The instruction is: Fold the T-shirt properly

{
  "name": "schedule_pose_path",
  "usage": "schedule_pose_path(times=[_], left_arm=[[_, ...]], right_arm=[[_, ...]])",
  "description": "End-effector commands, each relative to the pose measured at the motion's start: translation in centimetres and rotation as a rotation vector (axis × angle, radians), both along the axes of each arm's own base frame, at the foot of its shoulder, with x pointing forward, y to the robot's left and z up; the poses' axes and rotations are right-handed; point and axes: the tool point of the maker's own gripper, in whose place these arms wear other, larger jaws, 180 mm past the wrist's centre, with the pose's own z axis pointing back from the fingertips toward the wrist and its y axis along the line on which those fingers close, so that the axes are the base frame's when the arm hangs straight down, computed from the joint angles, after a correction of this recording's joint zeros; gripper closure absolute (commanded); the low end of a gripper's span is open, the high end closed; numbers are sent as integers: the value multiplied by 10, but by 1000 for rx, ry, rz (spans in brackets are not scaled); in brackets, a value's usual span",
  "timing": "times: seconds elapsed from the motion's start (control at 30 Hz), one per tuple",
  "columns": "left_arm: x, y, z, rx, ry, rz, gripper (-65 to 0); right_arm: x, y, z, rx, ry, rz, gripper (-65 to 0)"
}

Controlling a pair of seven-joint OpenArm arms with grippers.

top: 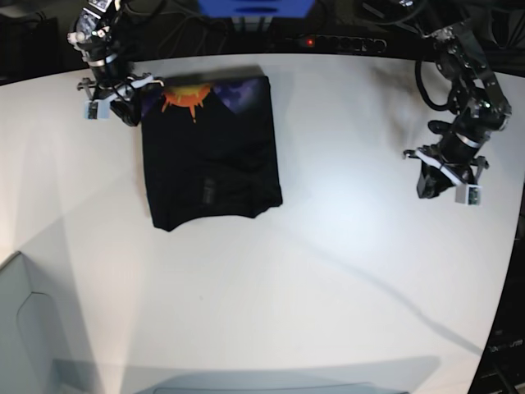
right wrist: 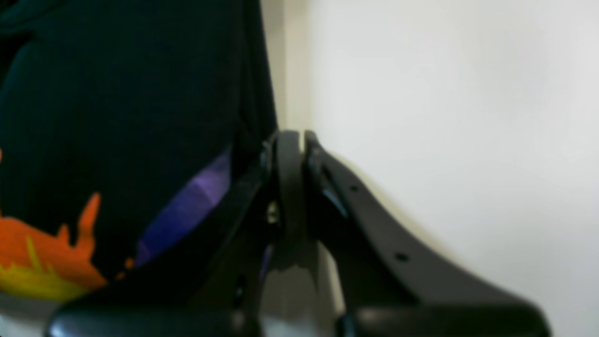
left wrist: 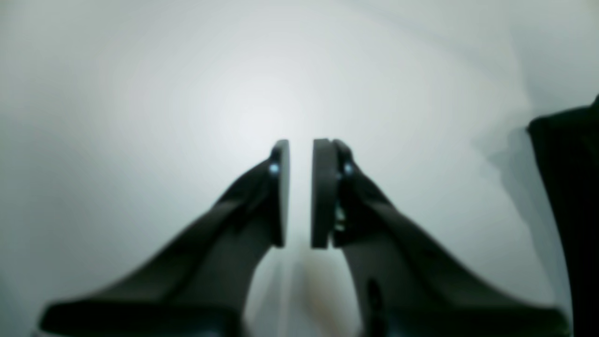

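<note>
Black cloth, the T-shirt (top: 212, 148) lies folded into a rough rectangle on the far left part of the white table (top: 344, 246), its orange sun print at the far edge. The right gripper (top: 121, 97) hovers at its far left corner, jaws nearly shut above the cloth edge. The left gripper (left wrist: 300, 192), well apart over bare table, shows a narrow gap and holds nothing. The folding looks nearly finished; next probably comes drawing both arms back.

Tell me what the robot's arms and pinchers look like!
Both arms are black jointed metal with black cables looping along them. The left gripper has two long curved black fingers ending in flat grey pads. The right gripper looks the same, with small screw holes. In the base view, each wrist carries a little white block.
</note>
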Motion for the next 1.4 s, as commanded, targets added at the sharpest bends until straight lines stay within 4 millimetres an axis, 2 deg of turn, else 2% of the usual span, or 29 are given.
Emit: schedule_pose_path(times=[0.0, 0.03, 0.07, 0.17, 0.33, 0.47, 0.53, 0.6, 0.67, 0.77, 0.9, 1.07, 1.2, 1.33, 1.37], left_arm=[[4, 5, 14, 5, -50, 13, -39], [2, 9, 14, -2, -55, 33, -4], [1, 11, 14, -7, -57, 46, 0], [-1, 18, 16, -10, -67, 76, -1], [-1, 18, 21, -2, -77, 73, -1], [-20, 21, 37, 58, -100, 88, -1], [-31, 27, 48, 91, -116, 120, -1], [-50, 34, 48, 115, -99, 155, -1], [-74, 41, 39, 130, -43, 181, -1], [-117, 51, 17, 152, 82, 203, -1], [-176, 48, -9, 158, 261, 198, -1], [-241, 41, -29, 146, 443, 203, -1], [-272, 28, -49, 104, 550, 191, -1], [-297, 17, -87, 97, 665, 160, -1], [-296, 13, -97, 95, 659, 147, -1]], right_arm=[[-1, 1, 6, 3, -23, 6, 0], [-1, 1, 8, 0, -25, 8, 0], [0, 2, 9, -1, -29, 13, 0], [0, 6, 16, -10, -42, 30, 0], [7, 1, 34, -45, -87, 31, 0], [1, -12, 49, -97, -101, 17, 0], [-3, -24, 55, -131, -101, -5, 0], [-13, -36, 58, -162, -85, -26, 0], [-34, -44, 53, -180, -35, -38, 0], [-75, -51, 41, -196, 70, -45, 0], [-122, -51, 32, -199, 193, -34, 0], [-162, -47, 23, -182, 298, -22, 0], [-184, -32, -1, -109, 370, -23, 0], [-206, -5, -41, 15, 459, -31, 0], [-216, 1, -53, 48, 491, -33, 0]])
